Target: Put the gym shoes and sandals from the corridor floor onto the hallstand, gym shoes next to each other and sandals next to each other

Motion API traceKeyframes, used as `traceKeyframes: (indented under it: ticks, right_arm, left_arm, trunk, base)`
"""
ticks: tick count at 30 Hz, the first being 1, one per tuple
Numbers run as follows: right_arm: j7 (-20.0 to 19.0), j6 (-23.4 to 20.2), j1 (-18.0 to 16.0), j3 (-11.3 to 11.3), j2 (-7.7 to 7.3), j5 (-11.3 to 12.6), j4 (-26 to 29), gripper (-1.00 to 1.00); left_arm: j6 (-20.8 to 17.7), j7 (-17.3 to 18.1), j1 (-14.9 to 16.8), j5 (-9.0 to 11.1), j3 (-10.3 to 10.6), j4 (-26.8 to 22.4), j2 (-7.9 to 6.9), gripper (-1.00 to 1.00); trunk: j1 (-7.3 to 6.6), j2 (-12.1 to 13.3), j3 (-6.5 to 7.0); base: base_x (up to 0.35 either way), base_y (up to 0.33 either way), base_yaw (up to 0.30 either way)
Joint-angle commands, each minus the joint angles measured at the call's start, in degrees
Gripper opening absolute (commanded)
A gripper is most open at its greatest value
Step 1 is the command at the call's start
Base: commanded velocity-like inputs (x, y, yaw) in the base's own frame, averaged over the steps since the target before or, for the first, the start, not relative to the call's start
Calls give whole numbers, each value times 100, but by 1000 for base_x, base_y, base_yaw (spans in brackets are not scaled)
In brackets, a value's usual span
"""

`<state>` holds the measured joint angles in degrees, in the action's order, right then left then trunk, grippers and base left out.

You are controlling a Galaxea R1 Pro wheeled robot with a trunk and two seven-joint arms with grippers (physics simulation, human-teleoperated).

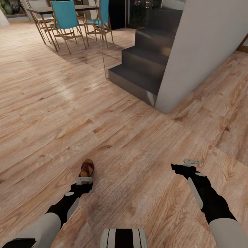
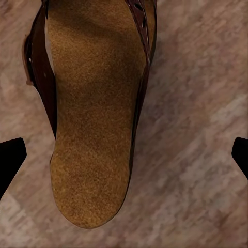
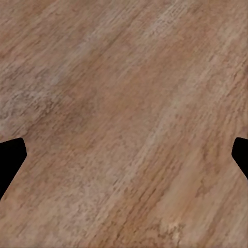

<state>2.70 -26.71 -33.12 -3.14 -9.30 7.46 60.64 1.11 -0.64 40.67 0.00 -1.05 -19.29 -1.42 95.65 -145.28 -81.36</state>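
Sandal (image 2: 93, 113), toe cut off, under left hand (image 1: 84, 181)

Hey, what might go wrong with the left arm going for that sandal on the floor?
The sandal lies flat on the corridor floor, so the open left pincer may scrape the planks before its fingers get under the thin sole. In the left wrist view the sandal sits off-centre between the fingertips, so closing could push it aside rather than grip it.
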Motion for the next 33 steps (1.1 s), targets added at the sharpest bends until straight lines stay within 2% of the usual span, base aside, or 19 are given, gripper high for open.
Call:
traceKeyframes:
  ticks: [1, 7, 33]
  right_arm:
    - [28, -23, -1, 2, -2, 58, 8, 100]
    - [29, -22, -1, 3, -2, 60, 8, 100]
    - [28, -20, -1, -1, -2, 60, 9, 100]
  left_arm:
    - [12, -6, 2, 0, -10, 1, 1, 100]
    - [4, -6, 2, 0, -10, 0, 1, 100]
    - [11, -6, 2, 0, -10, -5, 1, 100]
  trunk:
    - [-1, -1, -4]
    - [12, -8, -114]
    - [12, -8, -114]
  base:
    - [0, 0, 0]
    - [0, 0, 0]
    - [5, 0, 0]
